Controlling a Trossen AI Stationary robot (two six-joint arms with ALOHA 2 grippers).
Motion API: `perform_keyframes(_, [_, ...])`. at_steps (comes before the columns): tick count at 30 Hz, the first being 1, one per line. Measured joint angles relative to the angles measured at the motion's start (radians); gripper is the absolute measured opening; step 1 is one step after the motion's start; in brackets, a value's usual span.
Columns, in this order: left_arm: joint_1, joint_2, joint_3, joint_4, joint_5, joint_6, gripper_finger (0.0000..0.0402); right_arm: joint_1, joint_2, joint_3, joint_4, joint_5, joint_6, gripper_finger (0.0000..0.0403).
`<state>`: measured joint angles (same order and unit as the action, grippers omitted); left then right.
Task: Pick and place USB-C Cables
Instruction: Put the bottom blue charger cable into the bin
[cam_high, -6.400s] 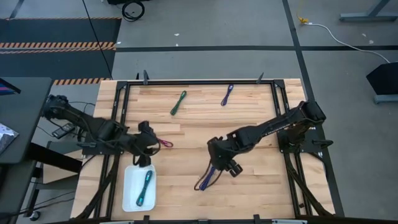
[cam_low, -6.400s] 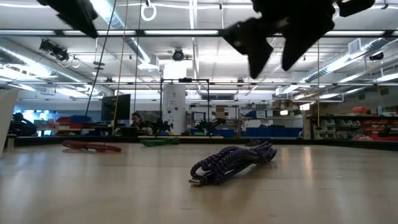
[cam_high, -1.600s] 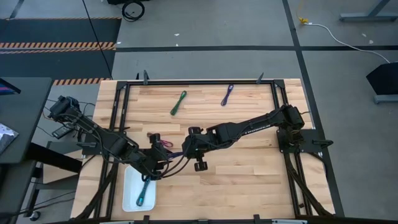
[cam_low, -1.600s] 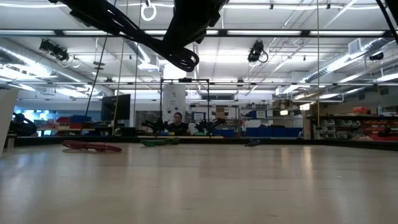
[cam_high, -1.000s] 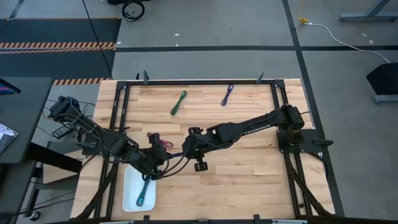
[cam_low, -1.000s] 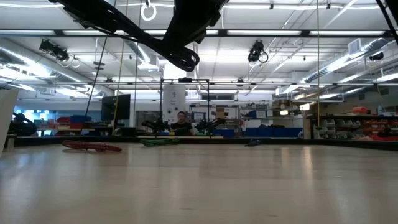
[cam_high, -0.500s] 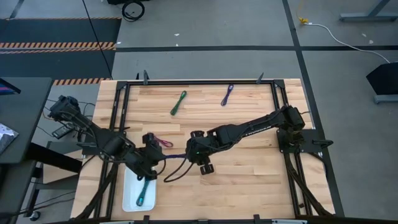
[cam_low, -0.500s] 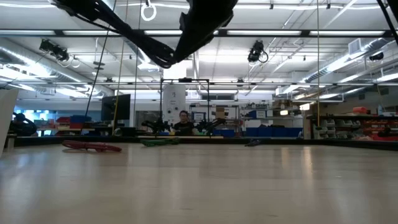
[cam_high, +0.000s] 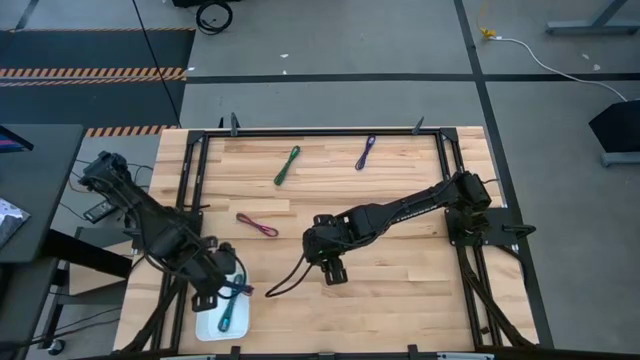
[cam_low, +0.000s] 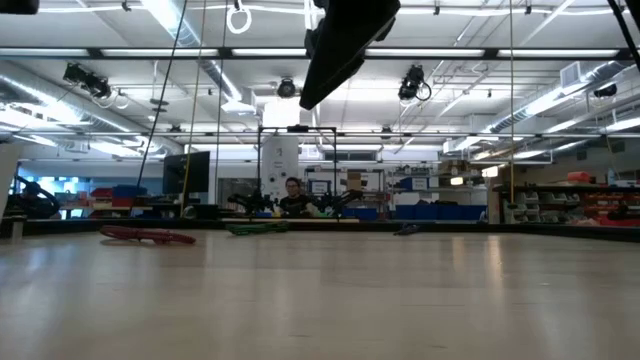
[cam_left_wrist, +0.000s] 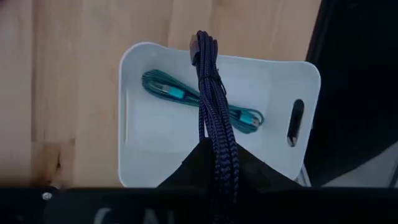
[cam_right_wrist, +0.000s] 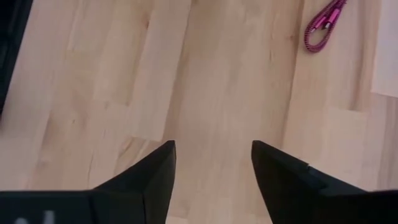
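At about 7 o'clock on the counter (cam_high: 400, 290), nearest the front edge, sits the white tray (cam_high: 207, 322) with the teal cable (cam_left_wrist: 186, 98) lying across its floor. The left end effector (cam_high: 222, 290) hangs directly over that tray, its fingers closed tight on the blue-violet cable (cam_left_wrist: 214, 134), which juts out past the fingertips above the teal one and does not touch the tray in the left wrist view.

Near the counter's centre, slightly toward 6 o'clock, the right end effector (cam_high: 333, 270) is held above bare wood with its fingers (cam_right_wrist: 146, 177) partly open and nothing between them. A thin dark wire trails from it toward 7 o'clock.

Farther back, at roughly 9 o'clock from the centre, the magenta cable (cam_high: 257, 225) lies flat on the wood, well apart from both arms; it also shows in the right wrist view (cam_right_wrist: 323, 26).

Toward 11 o'clock, near the far edge, the green cable (cam_high: 287, 165) lies at a slant. At about 12 o'clock, just to its right and apart from it, lies the purple cable (cam_high: 365, 152).

In the low view a person (cam_low: 292, 197) sits beyond the counter's far edge.
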<state>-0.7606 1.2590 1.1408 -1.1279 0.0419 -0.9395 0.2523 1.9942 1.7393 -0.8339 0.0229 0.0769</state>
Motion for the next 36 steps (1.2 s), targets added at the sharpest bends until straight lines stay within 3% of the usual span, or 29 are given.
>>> perform_keyframes(12, [-0.044, -0.003, 0.0, 0.007, 0.098, -0.019, 0.0034, -0.001, 0.0, 0.0, 0.0, 0.001, 0.003, 0.021])
perform_keyframes(18, [-0.047, -0.002, -0.001, 0.014, 0.249, -0.02, 0.0031, 0.001, 0.0, 0.0, 0.0, 0.001, 0.003, 0.021])
perform_keyframes(28, [-0.085, 0.044, -0.004, -0.008, 0.322, 0.047, 0.0032, 0.001, 0.0, 0.0, 0.0, 0.001, 0.002, 0.021])
perform_keyframes(36, [-0.072, 0.14, -0.004, -0.025, 0.277, 0.114, 0.0039, 0.001, 0.0, 0.0, 0.001, 0.002, 0.023, 0.021])
